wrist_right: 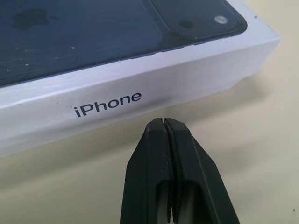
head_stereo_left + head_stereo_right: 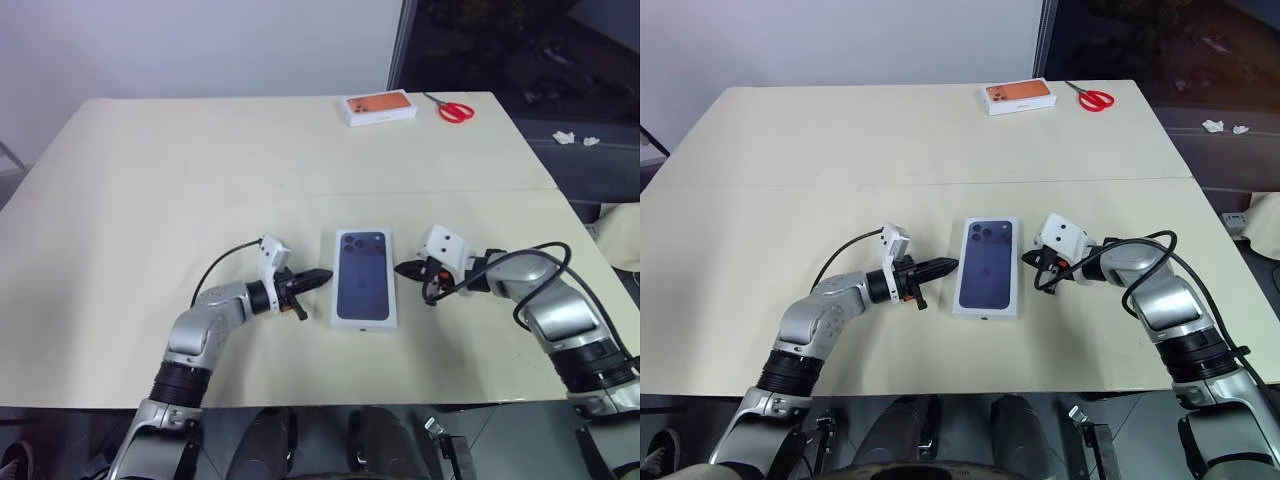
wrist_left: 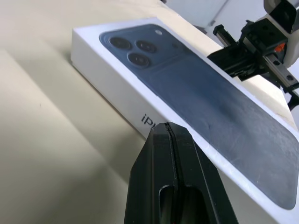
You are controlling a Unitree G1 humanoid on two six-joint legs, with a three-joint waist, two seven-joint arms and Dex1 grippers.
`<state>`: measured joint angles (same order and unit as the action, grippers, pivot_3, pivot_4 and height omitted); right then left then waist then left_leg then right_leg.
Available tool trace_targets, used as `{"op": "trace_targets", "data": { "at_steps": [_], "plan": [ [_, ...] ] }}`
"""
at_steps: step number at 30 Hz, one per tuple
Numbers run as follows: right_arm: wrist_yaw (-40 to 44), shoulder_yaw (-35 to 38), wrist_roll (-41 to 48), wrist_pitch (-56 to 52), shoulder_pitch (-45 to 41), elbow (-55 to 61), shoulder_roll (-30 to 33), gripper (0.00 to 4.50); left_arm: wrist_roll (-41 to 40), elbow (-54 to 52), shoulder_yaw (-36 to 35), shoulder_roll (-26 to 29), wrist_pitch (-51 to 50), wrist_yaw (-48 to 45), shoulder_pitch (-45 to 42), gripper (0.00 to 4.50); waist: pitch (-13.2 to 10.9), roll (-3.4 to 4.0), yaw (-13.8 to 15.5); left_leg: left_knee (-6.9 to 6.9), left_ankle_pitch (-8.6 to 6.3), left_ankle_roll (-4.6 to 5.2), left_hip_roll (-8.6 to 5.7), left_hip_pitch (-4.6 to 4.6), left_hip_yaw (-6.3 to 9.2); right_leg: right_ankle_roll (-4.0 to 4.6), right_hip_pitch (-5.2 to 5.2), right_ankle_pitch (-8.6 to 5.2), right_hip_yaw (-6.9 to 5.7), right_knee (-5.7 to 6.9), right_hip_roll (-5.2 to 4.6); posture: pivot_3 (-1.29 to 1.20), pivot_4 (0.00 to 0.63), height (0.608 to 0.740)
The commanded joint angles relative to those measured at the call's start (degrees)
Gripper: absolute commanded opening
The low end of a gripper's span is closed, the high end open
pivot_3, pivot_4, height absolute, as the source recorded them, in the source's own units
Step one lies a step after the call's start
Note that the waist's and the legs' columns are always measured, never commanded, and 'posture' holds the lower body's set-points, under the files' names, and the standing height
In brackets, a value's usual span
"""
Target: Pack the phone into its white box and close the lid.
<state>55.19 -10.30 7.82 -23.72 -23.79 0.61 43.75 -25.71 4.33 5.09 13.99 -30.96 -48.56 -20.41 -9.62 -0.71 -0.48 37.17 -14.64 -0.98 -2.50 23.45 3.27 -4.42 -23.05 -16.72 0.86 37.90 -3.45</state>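
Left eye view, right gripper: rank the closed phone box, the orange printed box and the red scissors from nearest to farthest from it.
From the right gripper, shut, on the table's near half:
1. The lid on the closed white box, just to the gripper's left, beside its tips.
2. Red scissors, at the far edge, ahead.
3. Orange printed box, far edge, left of the scissors. These two are close to call.

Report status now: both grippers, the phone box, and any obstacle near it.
Left gripper and right gripper shut, empty, either side of the white box. Lid on, flat on table. Nothing in the way; orange box and scissors far off.
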Motion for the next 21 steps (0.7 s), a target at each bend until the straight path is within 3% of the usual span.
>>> {"op": "trace_targets", "data": {
  "at_steps": [1, 11, 17, 21],
  "plan": [
    [0.4, 1.5, -0.2, 0.8, -1.5, 0.2, 0.4, 0.06, -1.2, -2.0, -0.6, -0.1, 0.2, -0.3, -0.5, 0.0, 0.0, 0.0, 0.0, 0.0, 0.0, 0.0, 0.0, 0.0, 0.0, 0.0, 0.0, 0.0, 0.0, 0.0, 0.0, 0.0, 0.15, 0.74],
    [3.2, 5.0, 2.6, -1.3, -4.6, 0.8, 2.4, 0.06, -1.5, -2.5, -0.5, -0.2, -0.1, 0.0, 0.0, 0.0, 0.0, 0.0, -0.1, 0.0, 0.0, 0.0, 0.01, 0.0, 0.0, 0.0, 0.0, 0.0, 0.0, 0.01, 0.01, 0.0, 0.15, 0.74],
    [-1.3, 7.7, 6.4, -3.8, -8.0, 1.0, -4.6, 0.06, -2.0, -2.6, -1.0, -0.4, -0.4, 0.3, -0.3, 0.0, 0.0, 0.0, -0.1, 0.0, 0.01, -0.01, 0.02, -0.01, 0.0, 0.0, -0.01, 0.0, 0.01, 0.03, 0.02, 0.0, 0.15, 0.74],
    [-2.9, 4.3, 2.7, -1.0, -6.2, -1.4, -7.2, 0.06, -1.7, -2.7, -1.0, 0.1, -0.2, 0.2, 0.0, 0.0, 0.0, -0.01, 0.1, 0.01, 0.01, -0.01, -0.01, 0.0, 0.01, 0.0, -0.01, 0.0, 0.0, 0.03, -0.01, 0.0, 0.15, 0.74]
  ]
}}
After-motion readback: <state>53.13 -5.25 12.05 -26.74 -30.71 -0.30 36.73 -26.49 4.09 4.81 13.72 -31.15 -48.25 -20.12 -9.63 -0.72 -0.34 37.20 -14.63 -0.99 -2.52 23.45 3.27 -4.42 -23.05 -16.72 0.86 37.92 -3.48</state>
